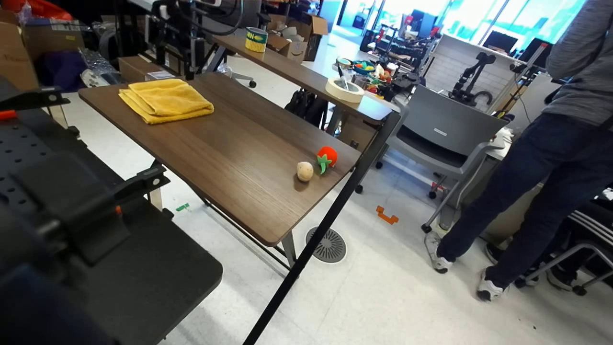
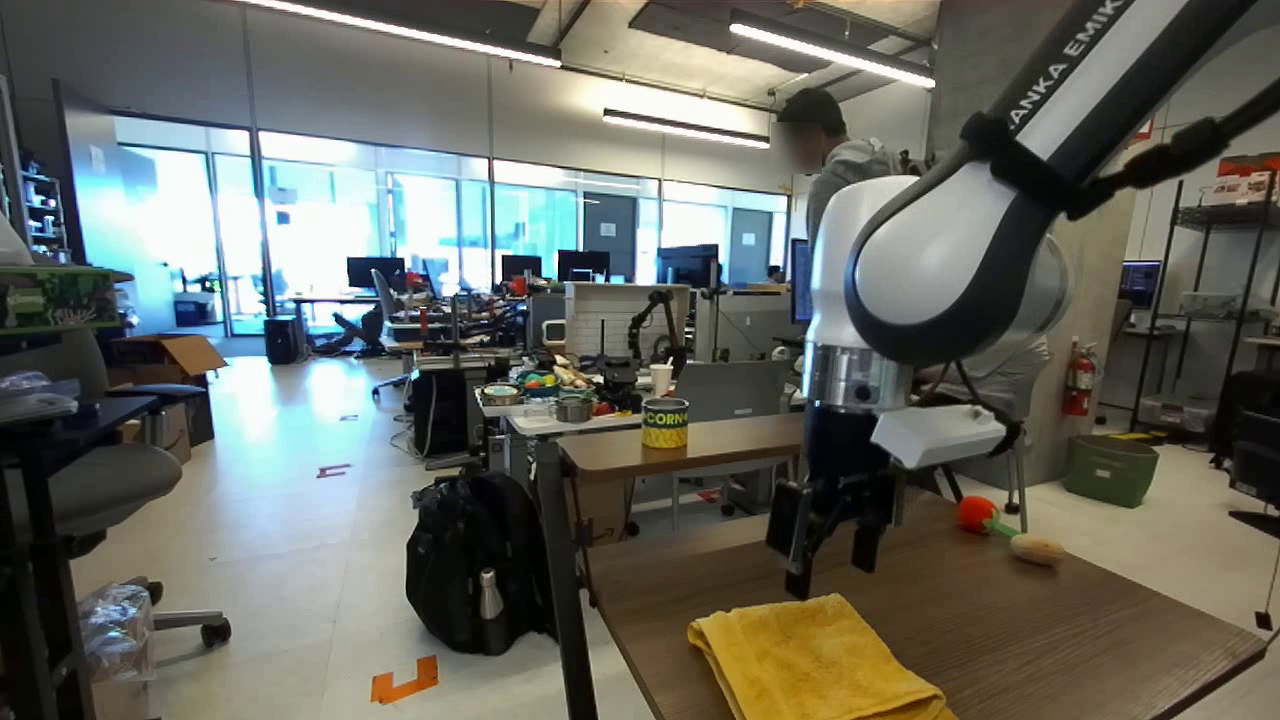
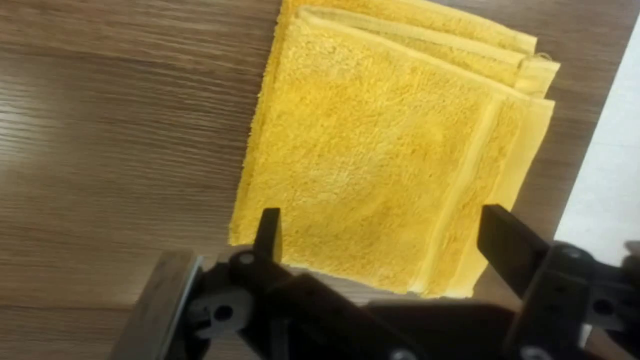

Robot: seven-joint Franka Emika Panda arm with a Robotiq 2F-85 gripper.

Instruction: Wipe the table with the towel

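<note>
The yellow folded towel lies flat near one end of the brown wood-grain table. It also shows in an exterior view, cut by the lower edge, and in the wrist view. The table also shows in an exterior view and in the wrist view. My gripper points down above the table by the towel. In the wrist view my gripper has its fingers wide apart with nothing between them, over the towel's near part. The fingertips appear above the cloth, not on it.
A red toy tomato with green leaves and a small beige ball sit at the table's opposite end. A raised narrow shelf along one side bears a corn can and a tape roll. A dark cart stands alongside.
</note>
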